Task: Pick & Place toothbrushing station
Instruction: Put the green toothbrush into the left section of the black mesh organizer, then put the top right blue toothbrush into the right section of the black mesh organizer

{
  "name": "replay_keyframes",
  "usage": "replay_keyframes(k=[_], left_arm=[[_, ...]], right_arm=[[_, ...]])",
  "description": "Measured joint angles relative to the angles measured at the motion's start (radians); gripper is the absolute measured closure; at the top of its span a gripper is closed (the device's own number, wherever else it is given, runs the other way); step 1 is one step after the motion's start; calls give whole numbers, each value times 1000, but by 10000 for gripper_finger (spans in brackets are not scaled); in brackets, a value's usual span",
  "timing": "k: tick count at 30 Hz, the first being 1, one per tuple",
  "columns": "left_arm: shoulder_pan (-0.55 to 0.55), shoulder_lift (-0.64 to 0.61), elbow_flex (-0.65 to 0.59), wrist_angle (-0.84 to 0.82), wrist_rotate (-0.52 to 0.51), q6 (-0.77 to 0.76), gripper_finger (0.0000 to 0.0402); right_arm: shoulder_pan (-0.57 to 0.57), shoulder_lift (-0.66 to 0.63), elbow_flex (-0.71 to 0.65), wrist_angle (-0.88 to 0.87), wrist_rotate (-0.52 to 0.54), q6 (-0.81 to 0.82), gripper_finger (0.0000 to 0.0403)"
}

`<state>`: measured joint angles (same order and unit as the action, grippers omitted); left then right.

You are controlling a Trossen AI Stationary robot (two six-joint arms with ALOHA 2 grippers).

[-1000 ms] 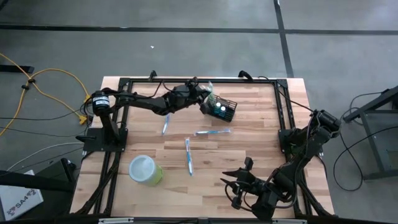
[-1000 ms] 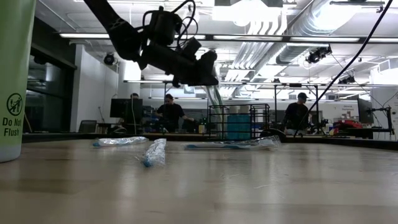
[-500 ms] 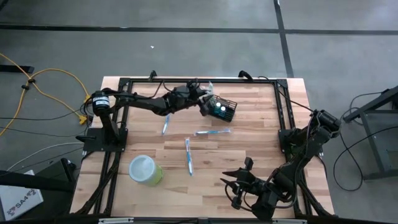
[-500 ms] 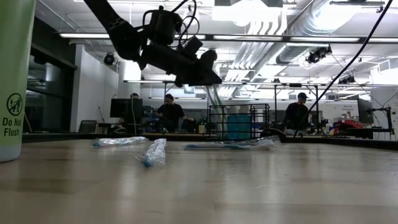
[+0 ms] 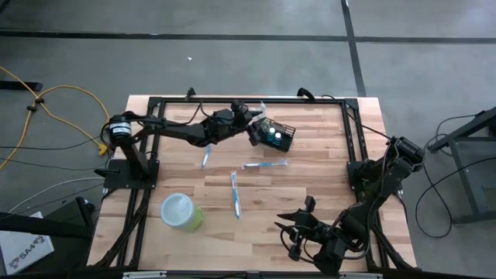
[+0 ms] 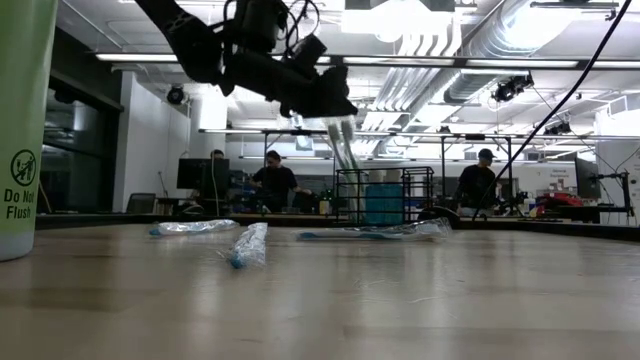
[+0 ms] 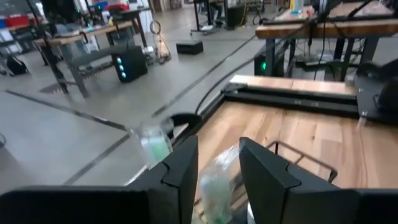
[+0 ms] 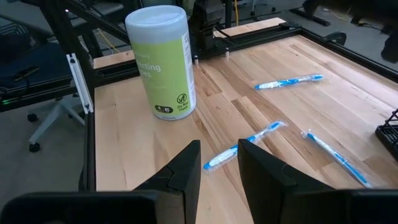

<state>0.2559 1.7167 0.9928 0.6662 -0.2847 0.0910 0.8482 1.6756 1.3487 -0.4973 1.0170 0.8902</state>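
Observation:
The black wire-mesh basket stands upright at the table's far middle, with a blue thing inside; it also shows in the low view. My left gripper hovers above its left side, part open, having let go of a clear-wrapped toothbrush. The brush stands in the basket, sticking up past its rim. Three more wrapped toothbrushes lie flat on the table. My right gripper waits open and empty at the near right. My left gripper holds nothing between its two fingers. One end of the brush sticks up out of the basket. The fingers slant down from the table's left. The brush leans below them in the basket.
A light-green round canister stands near the table's near left; it shows close at the left in the low view and in the right wrist view. A black metal frame runs around the table. People sit beyond the table's far side.
My left gripper has gone up a little above the basket and drawn slightly toward the table's left, opening part way and letting go of the wrapped toothbrush. The brush has stayed behind in the basket. The basket has stayed in place.

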Motion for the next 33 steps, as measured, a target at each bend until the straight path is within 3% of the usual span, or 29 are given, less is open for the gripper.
replay_keyframes(k=[12, 17, 26, 33], left_arm=[[-48, -88, 0, -58, -2, 38, 289], [-143, -206, 0, -207, 28, 121, 289], [-211, -507, 0, -516, 283, 87, 289], [-226, -670, -1, -764, 270, 34, 289]], right_arm=[[0, 0, 0, 1, -14, 7, 306], [-11, 0, -29, -15, -73, 8, 306], [-134, 1, -117, -8, -275, 28, 306], [-239, 2, -121, 28, -354, -63, 306]])
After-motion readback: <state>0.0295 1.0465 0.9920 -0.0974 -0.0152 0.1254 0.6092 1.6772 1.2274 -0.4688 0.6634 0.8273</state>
